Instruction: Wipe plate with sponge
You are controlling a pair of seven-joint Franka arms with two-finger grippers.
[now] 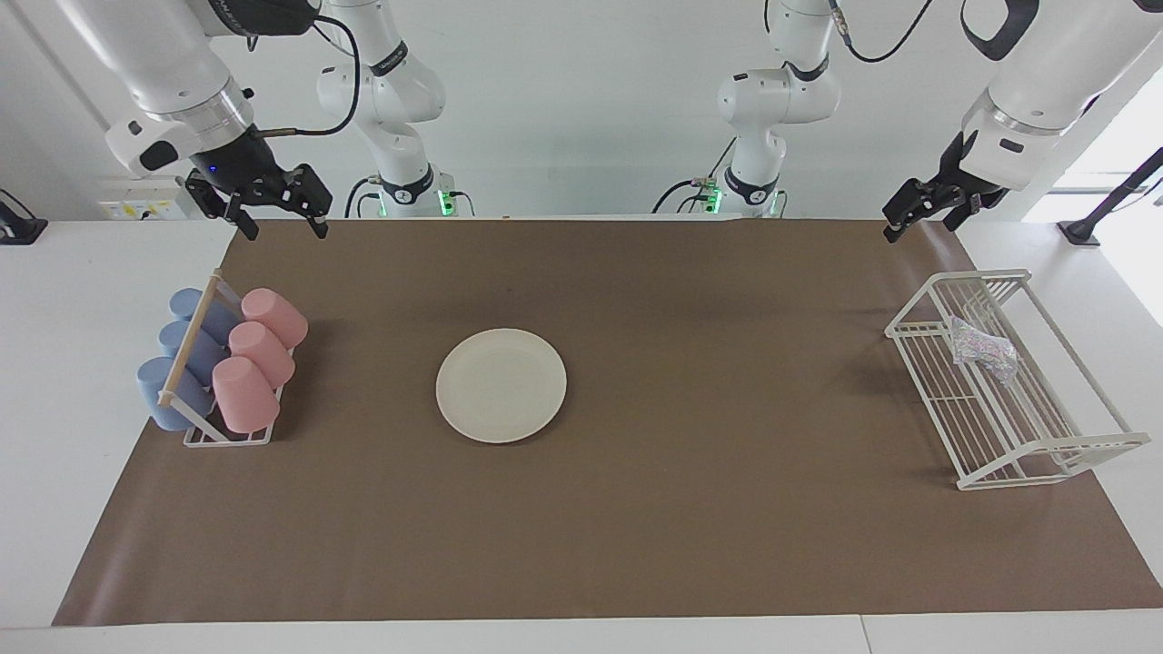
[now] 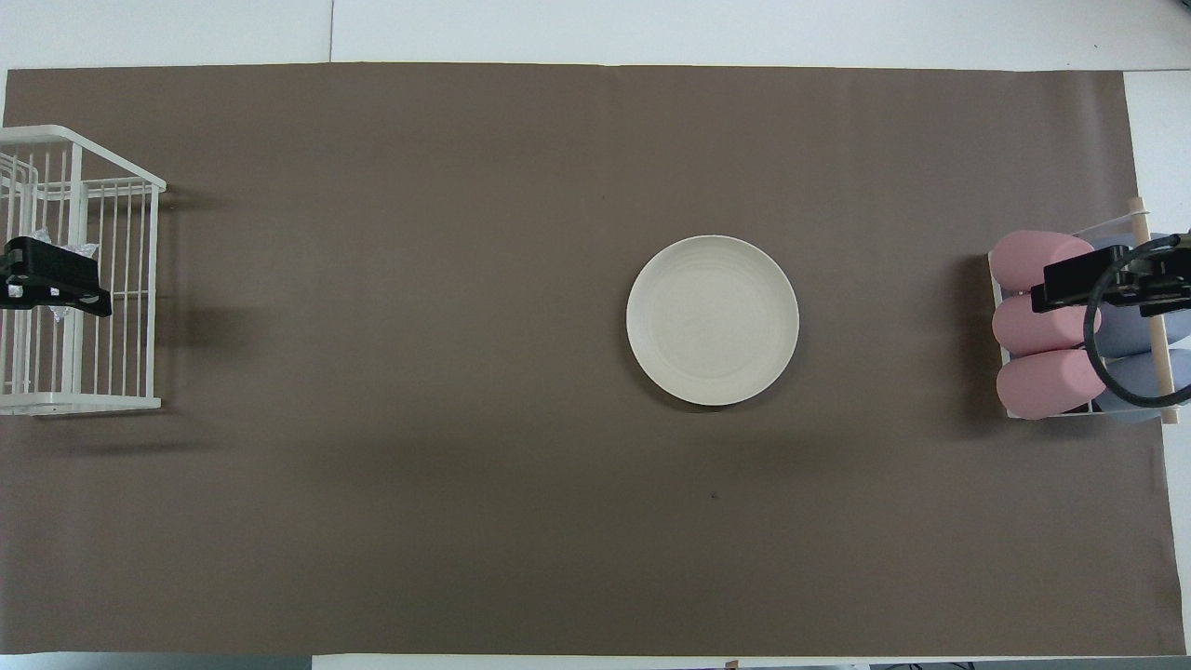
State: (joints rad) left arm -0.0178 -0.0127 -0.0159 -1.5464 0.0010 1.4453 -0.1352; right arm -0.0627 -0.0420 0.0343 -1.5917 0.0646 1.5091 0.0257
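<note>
Both grippers are hanging in the air at the robots' edge of the brown mat (image 1: 636, 527), and both arms are waiting. Reaching in over the rack of cups, the right gripper (image 1: 273, 222) is holding its two fingers spread apart with nothing between them. Hovering at the other end, near the white wire rack (image 1: 918, 327), the left gripper (image 1: 913, 218) is turned partly side-on, with its fingers spread wide apart; nothing is showing in its grasp.

Sitting flat near the middle of the mat, the plate (image 1: 501, 385) is lying bare, well apart from either gripper. Resting inside the wire rack at the left arm's end of the table, the sponge (image 1: 983, 350) is showing as a speckled silvery lump behind the thin bars. In the overhead view the left gripper (image 2: 51, 279) is covering most of the sponge (image 2: 86, 249), leaving only a pale sliver showing, and the wire rack (image 2: 140, 298) is being cut off by the picture's edge.

At the right arm's end, three pink cups (image 1: 259, 354) and three blue cups (image 1: 177, 359) are lying on their sides in a small holder with a wooden bar (image 1: 191, 341). From overhead the right gripper (image 2: 1070, 284) and its black cable are hiding much of the blue cups (image 2: 1135, 326).
</note>
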